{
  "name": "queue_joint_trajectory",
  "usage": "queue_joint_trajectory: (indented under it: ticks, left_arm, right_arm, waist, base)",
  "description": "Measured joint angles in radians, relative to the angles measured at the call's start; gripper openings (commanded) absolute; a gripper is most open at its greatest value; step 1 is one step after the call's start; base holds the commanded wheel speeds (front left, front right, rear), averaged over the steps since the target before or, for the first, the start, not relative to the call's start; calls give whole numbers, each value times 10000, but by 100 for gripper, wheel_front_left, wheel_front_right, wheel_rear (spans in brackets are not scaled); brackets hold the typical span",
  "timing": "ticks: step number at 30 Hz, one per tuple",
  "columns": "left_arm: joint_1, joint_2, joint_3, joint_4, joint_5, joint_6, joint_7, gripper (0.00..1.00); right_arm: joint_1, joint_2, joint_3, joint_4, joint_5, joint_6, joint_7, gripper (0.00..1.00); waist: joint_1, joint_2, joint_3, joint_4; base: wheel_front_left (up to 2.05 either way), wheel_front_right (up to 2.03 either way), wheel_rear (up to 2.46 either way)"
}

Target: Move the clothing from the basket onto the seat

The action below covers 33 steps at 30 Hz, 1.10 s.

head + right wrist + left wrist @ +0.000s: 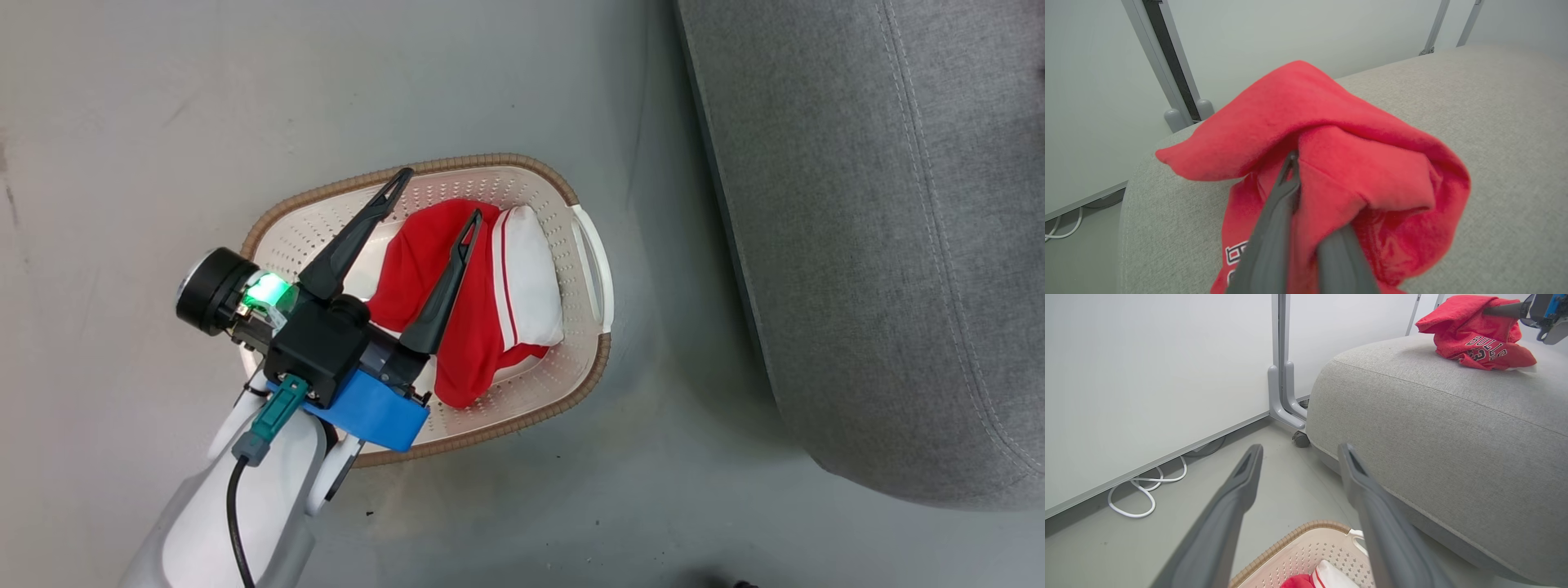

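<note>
Left pincer (437, 196): fingers spread wide, nothing between them, poised over basket (490, 159); contact with cloth below cannot be told.
Basket on floor (163, 122), left of seat (882, 245), apart from it.
Red-and-white garment (482, 302) bunched inside basket, white panel toward right handle.
Right pincer (1310, 204): fingers closed tight on fold of BULLS garment (1351, 171); one fingertip buried in fabric.
BULLS garment rests crumpled on top of seat, lettering partly showing.
White cable (1143, 490) looped on floor by wall, far left.

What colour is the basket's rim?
The basket has a brown woven-look rim; clearest in the head view.
</note>
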Motion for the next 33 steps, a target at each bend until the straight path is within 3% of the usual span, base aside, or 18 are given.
queue_joint_trajectory:
  ticks: [17,25,33]
  left_arm:
    - [52,-533,42,284,-219,0,0,100]
    - [660,-1016,351,600,-454,0,0,100]
    - [1577,-1522,855,1154,-690,0,0,100]
  right_arm:
    - [146,-399,545,581,73,0,-44,100]
    - [1114,-453,1080,556,-178,0,-58,100]
    - [2793,-56,1501,-546,-1049,0,-144,100]
  waist:
    - [0,0,-776,345]
    - [-1,1,-1887,646]
    - [-2,1,-3389,983]
  base:
    - [0,0,0]
    - [0,0,0]
    - [0,0,0]
